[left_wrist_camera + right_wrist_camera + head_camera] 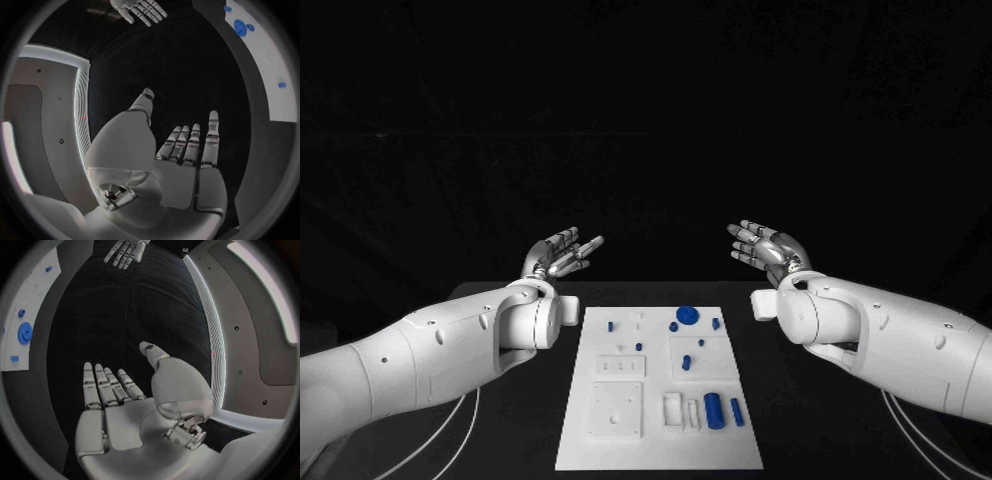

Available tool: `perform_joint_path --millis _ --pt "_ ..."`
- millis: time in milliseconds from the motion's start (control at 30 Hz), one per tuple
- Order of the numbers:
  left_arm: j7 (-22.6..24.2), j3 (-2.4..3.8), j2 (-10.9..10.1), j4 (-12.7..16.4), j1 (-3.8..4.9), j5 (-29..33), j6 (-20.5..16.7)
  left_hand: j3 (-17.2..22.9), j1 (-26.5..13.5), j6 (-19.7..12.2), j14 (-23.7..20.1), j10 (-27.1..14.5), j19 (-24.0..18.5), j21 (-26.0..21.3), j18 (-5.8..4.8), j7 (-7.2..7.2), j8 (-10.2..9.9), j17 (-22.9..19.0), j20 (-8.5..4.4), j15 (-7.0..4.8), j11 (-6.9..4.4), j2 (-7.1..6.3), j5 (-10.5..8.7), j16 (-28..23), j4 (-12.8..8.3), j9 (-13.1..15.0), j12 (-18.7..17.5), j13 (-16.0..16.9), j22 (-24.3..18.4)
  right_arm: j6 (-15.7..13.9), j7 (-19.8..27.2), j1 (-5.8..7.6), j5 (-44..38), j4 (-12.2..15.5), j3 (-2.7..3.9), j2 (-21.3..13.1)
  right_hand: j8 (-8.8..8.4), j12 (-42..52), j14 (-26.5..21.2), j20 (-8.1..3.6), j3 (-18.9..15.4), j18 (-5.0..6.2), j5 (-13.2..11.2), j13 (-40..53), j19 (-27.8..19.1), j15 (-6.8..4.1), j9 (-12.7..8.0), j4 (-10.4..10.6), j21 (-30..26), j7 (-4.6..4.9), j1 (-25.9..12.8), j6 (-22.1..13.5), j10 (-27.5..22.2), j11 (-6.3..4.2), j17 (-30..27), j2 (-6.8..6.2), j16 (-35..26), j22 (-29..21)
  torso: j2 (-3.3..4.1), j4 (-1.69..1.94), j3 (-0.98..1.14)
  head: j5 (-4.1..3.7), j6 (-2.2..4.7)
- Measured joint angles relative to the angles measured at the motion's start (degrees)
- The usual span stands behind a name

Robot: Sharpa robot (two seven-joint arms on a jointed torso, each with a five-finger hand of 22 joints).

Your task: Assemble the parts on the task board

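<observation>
left hand (pixel 561 252) and right hand (pixel 766 246) spread, holding nothing | parts (pixel 714 409) on task board (pixel 661 440) seem small, stiff, light, maybe slippery | I would pinch across their sides

The head view looks down from above at the board (pixel 661 390), low in the frame's centre. Each wrist view sits close behind its own hand, the left hand (pixel 181 165) and the right hand (pixel 119 410); both wrist views share the board's edge.

Dim, dark surroundings; wrist views bend at edges
</observation>
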Motion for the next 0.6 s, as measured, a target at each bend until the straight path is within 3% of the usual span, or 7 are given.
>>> perform_joint_path --millis 67,200,300,400,500,533,600 --pt "-0.9 -0.63 0.9 -2.6 0.92 0.2 1.8 0.0 2.0 0.8 0.9 1.0 1.2 0.0 -0.01 0.04 0.2 0.1 0.26 0.16 0.1 -0.11 0.24 0.0 0.0 0.1 0.3 0.1 0.2 2.8 -2.1 0.55 -1.1 -2.0 0.32 0.4 0.0 0.0 0.5 -0.15 0.1 0.0 0.3 0.1 0.5 0.22 0.0 -0.1 0.2 0.0 0.9 0.6 0.3 0.19 0.1 0.0 0.2 0.1 0.0 0.0 0.0 0.0 0.0" --pt "-2.7 -1.66 2.5 -7.0 2.45 0.7 5.4 0.0 2.3 1.0 1.1 1.2 1.4 0.3 0.0 0.06 0.2 0.1 0.45 0.37 0.21 -0.18 0.24 0.0 0.0 0.1 0.3 0.1 0.2 8.8 -6.5 1.48 -3.5 -5.7 0.84 1.3 0.21 0.0 1.9 -0.12 0.5 -0.01 0.4 0.1 1.6 0.13 0.1 -0.5 0.2 0.11 2.5 1.5 1.9 0.21 0.1 0.04 0.2 0.1 0.0 0.0 0.0 0.0 0.0" --pt "-3.5 -2.0 3.0 -8.5 3.0 0.8 7.1 0.0 2.3 1.2 1.6 1.4 1.8 0.3 0.0 0.32 0.2 0.1 0.3 0.25 0.33 -0.18 0.24 0.0 0.0 0.1 0.3 0.1 0.2 11.6 -8.6 1.83 -4.7 -7.0 1.04 1.6 0.21 0.2 3.1 -0.22 0.6 -0.01 0.4 0.2 2.5 0.16 0.2 -1.0 0.2 0.15 3.5 2.7 3.0 0.19 0.2 -0.08 0.2 0.2 0.0 0.0 0.0 0.01 0.0" --pt "-4.3 -2.11 3.3 -9.3 3.26 1.0 8.6 -0.3 1.9 2.1 3.6 2.7 2.8 0.3 0.9 0.77 0.2 0.2 0.45 0.39 0.8 0.74 0.24 0.3 -1.4 0.1 0.3 0.2 0.3 14.2 -10.5 2.03 -5.7 -7.8 1.13 1.8 0.21 0.2 4.5 -0.27 0.6 -0.01 0.4 0.3 3.6 0.1 0.2 -1.6 0.4 0.19 4.6 3.9 4.4 0.09 0.2 -0.35 0.4 0.2 0.0 0.0 0.0 0.01 0.0" --pt "-4.6 -2.14 2.3 -8.4 3.27 1.1 9.8 -0.9 1.7 5.3 9.7 6.9 4.3 1.2 0.9 1.72 0.2 0.5 0.31 0.79 1.76 2.64 0.24 0.7 -3.4 0.3 0.3 0.4 0.5 15.1 -11.1 2.06 -10.0 -9.3 1.15 2.3 0.5 0.4 7.0 -0.51 0.7 -0.01 0.4 0.4 5.5 -0.11 0.4 -2.3 0.7 0.33 5.7 6.2 6.9 -0.12 0.4 -0.76 0.4 0.4 0.01 -0.01 -0.01 0.55 -0.32" --pt "-4.6 -2.15 2.0 -8.2 3.27 1.1 10.0 -1.3 1.6 6.9 11.7 8.8 4.8 1.4 1.33 1.97 0.4 0.6 0.32 0.87 2.04 3.46 0.49 0.7 -4.3 0.4 0.5 0.5 0.6 15.1 -11.1 2.06 -11.7 -9.6 1.15 2.4 0.5 0.5 8.0 -0.66 0.7 -0.01 0.4 0.4 6.5 -0.22 0.4 -2.7 0.8 0.39 6.1 7.2 8.0 -0.28 0.4 -0.89 0.4 0.5 0.01 -0.03 -0.02 0.75 -0.39" --pt "-4.6 -2.15 1.4 -7.9 3.26 1.0 10.5 -2.2 1.7 13.1 21.3 17.9 7.1 2.7 1.8 2.8 1.1 1.1 -0.7 1.91 2.89 5.23 1.36 1.8 -6.3 0.7 1.2 0.8 1.0 15.1 -11.1 2.06 -15.6 -10.1 1.15 2.6 0.55 0.5 11.1 -1.02 1.2 -0.01 0.4 0.6 9.2 -0.5 0.5 -3.1 1.2 0.7 6.7 10.2 11.1 -0.68 0.5 -1.44 0.7 0.6 0.03 -0.03 -0.02 0.92 -0.52"
